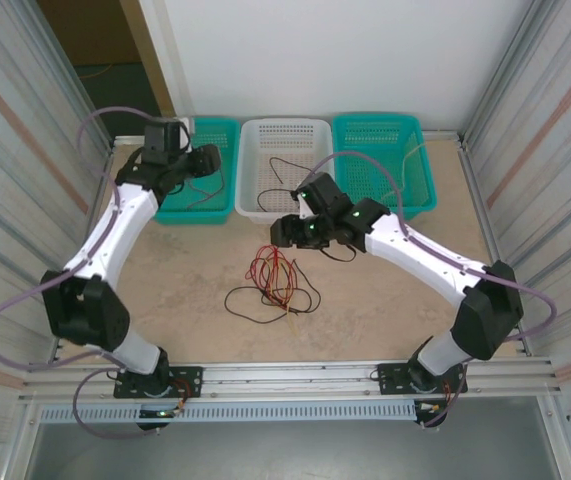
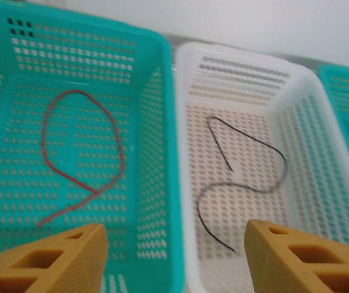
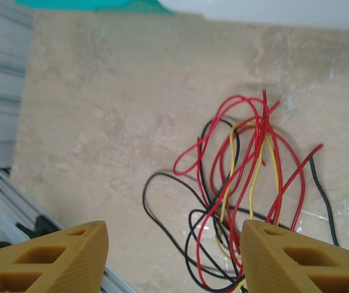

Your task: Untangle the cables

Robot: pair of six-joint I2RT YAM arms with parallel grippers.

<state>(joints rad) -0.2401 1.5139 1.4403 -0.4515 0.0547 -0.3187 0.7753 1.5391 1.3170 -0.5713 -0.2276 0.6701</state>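
Left wrist view gives us the left gripper [image 2: 173, 241] first: its two orange fingers [image 2: 52, 259] stand well apart with nothing between them, and it hangs over the baskets. Under it we see a single red cable [image 2: 96, 193] lying in a loose loop on the floor of the left teal basket [image 2: 162, 122]. A single black cable [image 2: 282, 163] curves across the floor of the white basket [image 2: 183, 183] just beside it. In the right wrist view we find the right gripper [image 3: 174, 235] also spread wide and holding nothing, poised above the table [image 3: 101, 122]. Below it and a little to one side lies the tangle of cables [image 3: 247, 183], red, black and yellow strands crossing one another, with one black loop trailing out from the bunch. From the top external view we place the left gripper [image 1: 200, 160] over the left teal basket [image 1: 215, 128] at the far side. The right gripper [image 1: 290, 232] sits near the front of the white basket [image 1: 250, 150], with the tangle of cables [image 1: 275, 285] on the table [image 1: 165, 290] just nearer to the arm bases. The right teal basket [image 1: 380, 120] stands just beside the white one.
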